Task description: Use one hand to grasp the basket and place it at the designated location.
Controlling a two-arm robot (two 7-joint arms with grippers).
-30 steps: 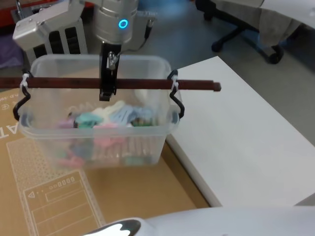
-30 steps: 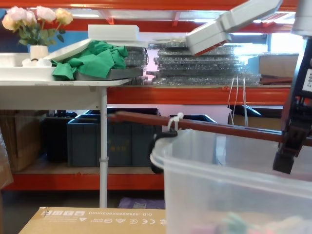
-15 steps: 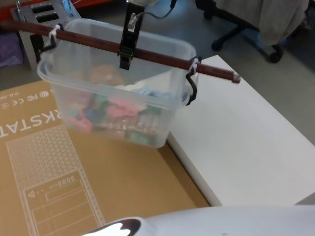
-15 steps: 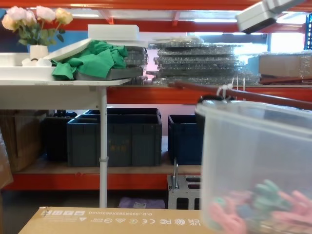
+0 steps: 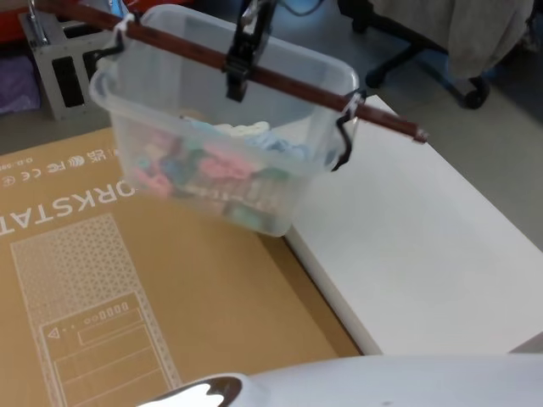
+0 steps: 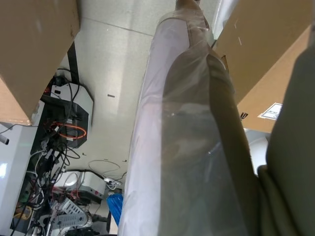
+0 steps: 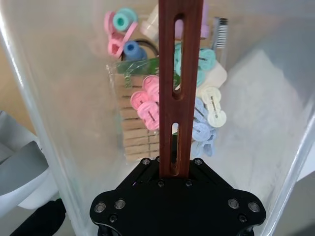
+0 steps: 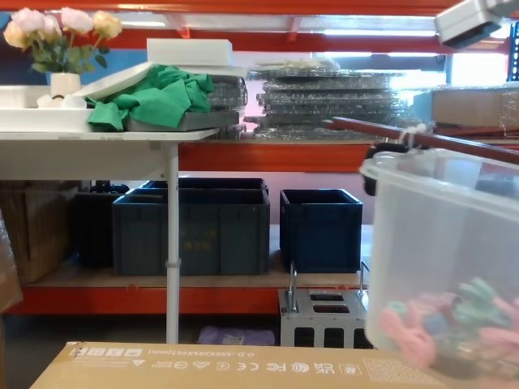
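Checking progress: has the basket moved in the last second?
Yes. The right end effector has carried the basket up and right, from above the cardboard box toward the white table.

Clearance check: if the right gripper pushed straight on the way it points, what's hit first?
Beyond the handle it clamps, the right gripper points down into the basket; likely the pegs piled at the bottom first, depth unclear.

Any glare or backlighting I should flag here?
Head view: a glare patch on the robot's body at the bottom edge. Chest view: bright lights behind the shelves backlight the basket. Right wrist view: evenly lit, right gripper clamping the handle.
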